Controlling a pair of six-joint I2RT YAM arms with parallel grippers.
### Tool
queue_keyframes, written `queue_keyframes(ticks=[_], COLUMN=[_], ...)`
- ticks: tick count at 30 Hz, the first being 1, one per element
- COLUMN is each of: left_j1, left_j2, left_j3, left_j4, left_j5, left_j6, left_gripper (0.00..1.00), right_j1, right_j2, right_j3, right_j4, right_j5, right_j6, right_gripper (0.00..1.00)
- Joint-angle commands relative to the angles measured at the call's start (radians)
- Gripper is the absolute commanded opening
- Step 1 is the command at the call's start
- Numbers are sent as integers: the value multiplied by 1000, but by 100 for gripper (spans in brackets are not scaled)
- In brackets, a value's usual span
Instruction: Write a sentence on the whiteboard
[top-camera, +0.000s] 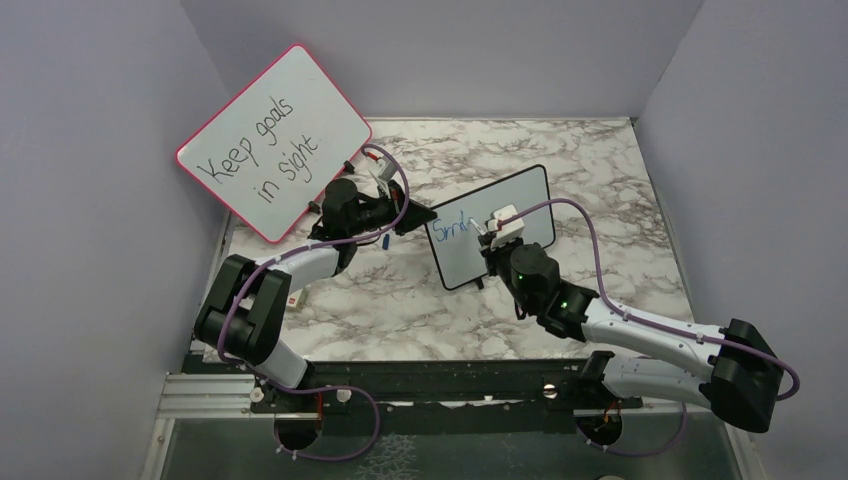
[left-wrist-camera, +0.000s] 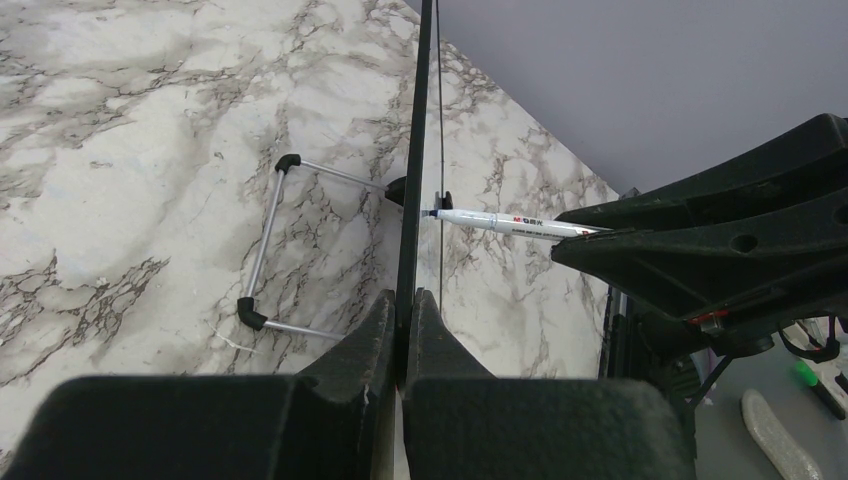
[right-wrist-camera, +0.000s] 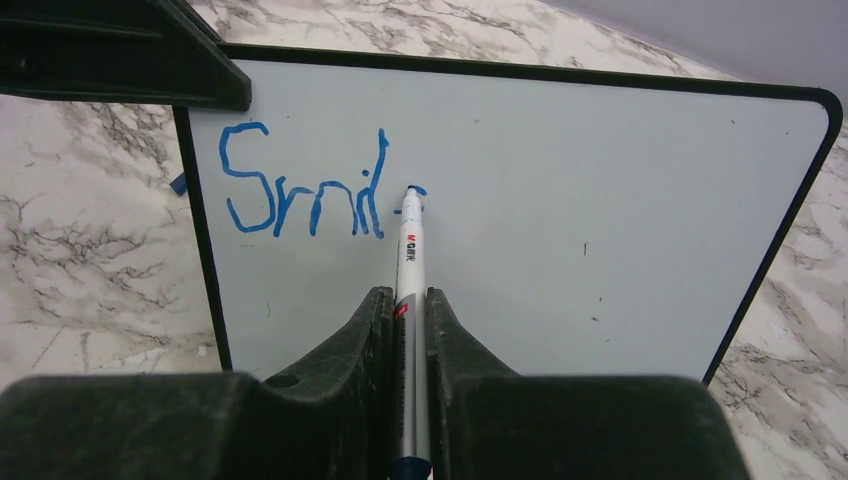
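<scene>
Clamping the edge of the whiteboard (right-wrist-camera: 600, 200), my left gripper (left-wrist-camera: 404, 310) steadies it standing on the veined marble table (top-camera: 620, 160), with lavender walls (top-camera: 450, 60) around. My right gripper (right-wrist-camera: 408, 300) pinches a marker (right-wrist-camera: 411, 245), its tip on the board just past the letters (right-wrist-camera: 320, 205), "Smil".

Kid: Where does the top camera sit?
Pal: High up, behind both arms (top-camera: 300, 265). It looks down and forward at the table (top-camera: 620, 180), from far off.
Kid: And the left wrist one?
Pal: It sits right behind the left gripper (left-wrist-camera: 403, 305) and looks out past its fingers (left-wrist-camera: 365, 345). The whiteboard (left-wrist-camera: 416, 150) shows edge-on, very near, running straight ahead.
Kid: The right one?
Pal: Right behind the right gripper (right-wrist-camera: 408, 297), facing the board's front, close up. The pen (right-wrist-camera: 411, 250) sticks out ahead.
Kid: What do they share?
Pal: All three see the whiteboard. The left wrist one also sees the pen, ahead and off to one side.
</scene>
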Motion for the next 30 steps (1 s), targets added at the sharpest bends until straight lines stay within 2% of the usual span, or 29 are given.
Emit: queue_keyframes(ticks=[1,19,30], left_j1=[-12,-12,-12], left_j2=[-7,-7,-6], left_j3=[11,12,14], left_j4=[-23,-23,-25], left_j5=[36,34,34], left_j6=[9,9,9], left_gripper=[0,0,0], right_j1=[-7,-7,-7], right_j2=[4,-20,-38], right_j3=[14,29,18], right_j4=[29,-96,-138], right_j5=[-31,-61,9], right_j6=[4,32,32], right_gripper=[1,1,1])
